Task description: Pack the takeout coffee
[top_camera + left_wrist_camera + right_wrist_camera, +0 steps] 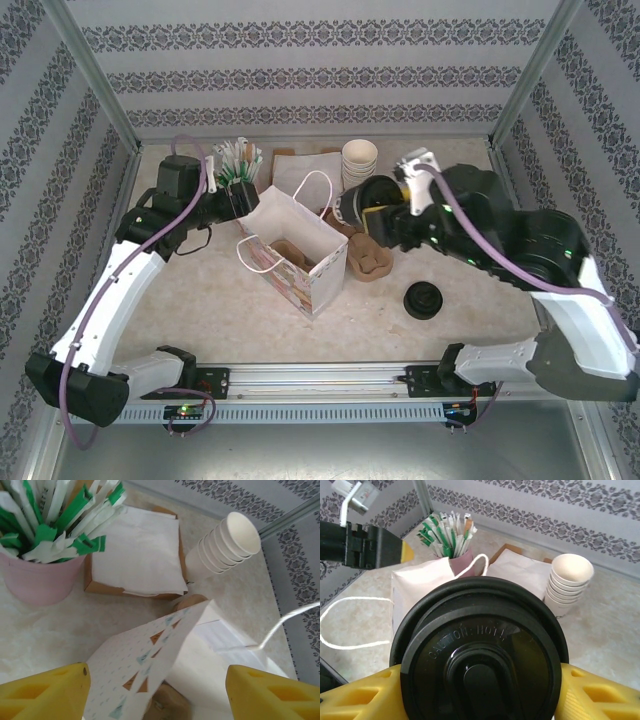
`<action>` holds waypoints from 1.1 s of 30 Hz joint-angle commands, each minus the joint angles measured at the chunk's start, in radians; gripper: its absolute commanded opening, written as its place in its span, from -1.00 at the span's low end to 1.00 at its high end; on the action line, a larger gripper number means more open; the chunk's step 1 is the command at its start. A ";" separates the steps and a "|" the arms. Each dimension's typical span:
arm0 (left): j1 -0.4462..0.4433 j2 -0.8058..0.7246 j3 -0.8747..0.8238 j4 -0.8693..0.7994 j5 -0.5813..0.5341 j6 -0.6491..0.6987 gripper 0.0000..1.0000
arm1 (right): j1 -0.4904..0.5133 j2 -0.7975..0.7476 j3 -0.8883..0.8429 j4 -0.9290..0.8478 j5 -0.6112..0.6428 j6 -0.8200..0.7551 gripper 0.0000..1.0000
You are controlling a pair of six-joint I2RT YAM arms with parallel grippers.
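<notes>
I was watching a pale, marbled surface (200,290) boxed in by three walls (300,60) papered in grey floral stripes, with bare metal posts (95,75) running up the corners and a metal rail (320,378) along the near edge.

A white paper bag (300,250) with cord handles stood open near the middle. Along the back wall sat a pink cup of green-and-white sachets (40,580), a flat box of napkins (135,555) and a stack of cream paper cups (225,545). A brown cardboard cup carrier (368,262) lay just right of the bag, and a loose black lid (424,299) rested farther right, toward the near edge.

My right tool (480,685) was pinching the takeout coffee (358,207), one yellow finger on each side. It held the cup off the surface just beside the bag's right-hand edge, near the stacked cups. The lid faced the wrist camera.

My left tool (157,680) sat at the bag's far left corner, its fingers spread wide, with the bag's patterned wall rising between them. I could not tell whether either finger touched the paper.
</notes>
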 commanded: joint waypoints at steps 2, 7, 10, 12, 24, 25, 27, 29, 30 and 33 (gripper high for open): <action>0.013 0.009 -0.024 0.046 0.030 0.011 0.44 | -0.005 0.067 0.026 0.085 -0.081 -0.045 0.26; 0.014 0.014 -0.075 0.109 0.126 -0.022 0.43 | -0.005 0.145 0.027 0.128 -0.117 -0.063 0.26; 0.013 0.009 -0.098 0.119 0.170 -0.052 0.38 | -0.004 0.196 0.053 0.116 -0.116 -0.079 0.26; 0.013 -0.001 -0.119 0.140 0.204 -0.076 0.35 | -0.004 0.225 0.067 0.109 -0.122 -0.089 0.26; -0.044 -0.140 -0.234 0.209 0.270 -0.215 0.20 | -0.018 0.364 0.150 0.019 -0.174 -0.116 0.27; -0.054 -0.148 -0.246 0.219 0.271 -0.221 0.19 | -0.018 0.373 0.159 0.006 -0.183 -0.119 0.27; -0.079 -0.162 -0.269 0.223 0.278 -0.227 0.20 | -0.020 0.392 0.172 -0.017 -0.207 -0.128 0.27; -0.089 -0.174 -0.276 0.200 0.281 -0.228 0.20 | -0.021 0.406 0.177 -0.036 -0.224 -0.141 0.27; -0.092 -0.183 -0.277 0.183 0.278 -0.224 0.19 | -0.021 0.412 0.178 -0.044 -0.230 -0.146 0.27; -0.093 -0.224 -0.279 0.113 0.217 -0.195 0.19 | -0.022 0.437 0.186 -0.074 -0.247 -0.173 0.26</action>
